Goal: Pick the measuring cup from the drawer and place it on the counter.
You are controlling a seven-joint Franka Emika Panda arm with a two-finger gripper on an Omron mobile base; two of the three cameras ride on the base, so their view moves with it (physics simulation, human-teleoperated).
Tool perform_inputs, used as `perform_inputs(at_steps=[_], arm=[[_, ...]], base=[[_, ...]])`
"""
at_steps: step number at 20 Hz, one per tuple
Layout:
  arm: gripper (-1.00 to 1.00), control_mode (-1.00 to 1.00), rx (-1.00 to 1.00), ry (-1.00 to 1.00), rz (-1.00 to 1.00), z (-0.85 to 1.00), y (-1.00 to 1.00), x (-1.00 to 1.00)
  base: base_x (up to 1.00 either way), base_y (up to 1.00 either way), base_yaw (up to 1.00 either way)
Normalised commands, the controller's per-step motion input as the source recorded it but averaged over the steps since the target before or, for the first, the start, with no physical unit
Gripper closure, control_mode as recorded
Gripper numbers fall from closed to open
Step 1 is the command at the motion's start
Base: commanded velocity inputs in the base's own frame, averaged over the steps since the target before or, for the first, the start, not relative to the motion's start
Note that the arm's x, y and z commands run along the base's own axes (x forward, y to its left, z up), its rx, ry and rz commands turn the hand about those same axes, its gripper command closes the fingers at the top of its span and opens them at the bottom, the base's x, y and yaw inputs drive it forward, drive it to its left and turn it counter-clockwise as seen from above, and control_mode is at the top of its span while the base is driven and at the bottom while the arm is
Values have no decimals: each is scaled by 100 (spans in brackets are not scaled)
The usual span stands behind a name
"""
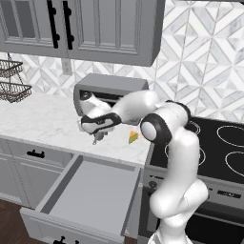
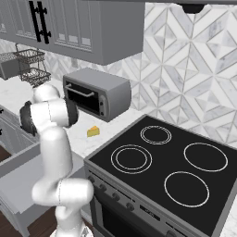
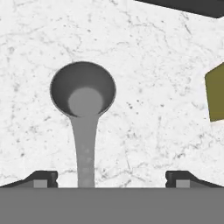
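1. measuring cup sits on counter, just ahead of claw, handle btwn tips.
2. claw wide open, holding nothing.
3. drawer empty; you're not done, cup's still on counter.

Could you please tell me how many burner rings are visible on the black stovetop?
4: near-left, far-left, far-right, and near-right on the stovetop; none appears hidden in the right base view.
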Motion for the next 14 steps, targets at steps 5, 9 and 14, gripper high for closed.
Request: perform_inputs(at_steps=[5,9,14], arm=[[-100,-100,2,-9,0,59,-50,-100],[-100,-100,0,-13,0,55,-6,-100],[-100,-100,0,-18,2,58,0,-97]], base=[[0,0,0],[0,0,0],[0,0,0]])
